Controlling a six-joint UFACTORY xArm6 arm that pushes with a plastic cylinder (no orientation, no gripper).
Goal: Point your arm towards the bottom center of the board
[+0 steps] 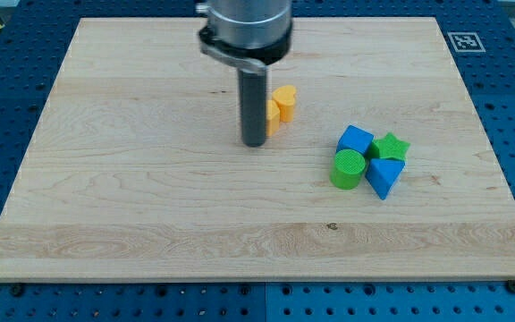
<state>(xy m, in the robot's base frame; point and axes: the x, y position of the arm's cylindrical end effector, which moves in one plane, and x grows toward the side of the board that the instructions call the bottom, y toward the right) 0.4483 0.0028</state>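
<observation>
My tip (255, 143) rests on the wooden board (132, 206) a little above the board's middle, slightly left of centre. Just to its right, touching or nearly touching the rod, is an orange block (283, 101), with a second orange piece (272, 117) just beyond that block to the right, clear of the rod. To the lower right lies a tight cluster: a blue cube (356, 139), a green star (390, 147), a green cylinder (348, 169) and a blue triangular block (384, 175). The tip is well left of that cluster.
The board lies on a blue perforated table (7, 98). A black and white marker tag (464, 41) sits at the board's top right corner. The arm's grey housing (245, 27) hangs over the board's top centre.
</observation>
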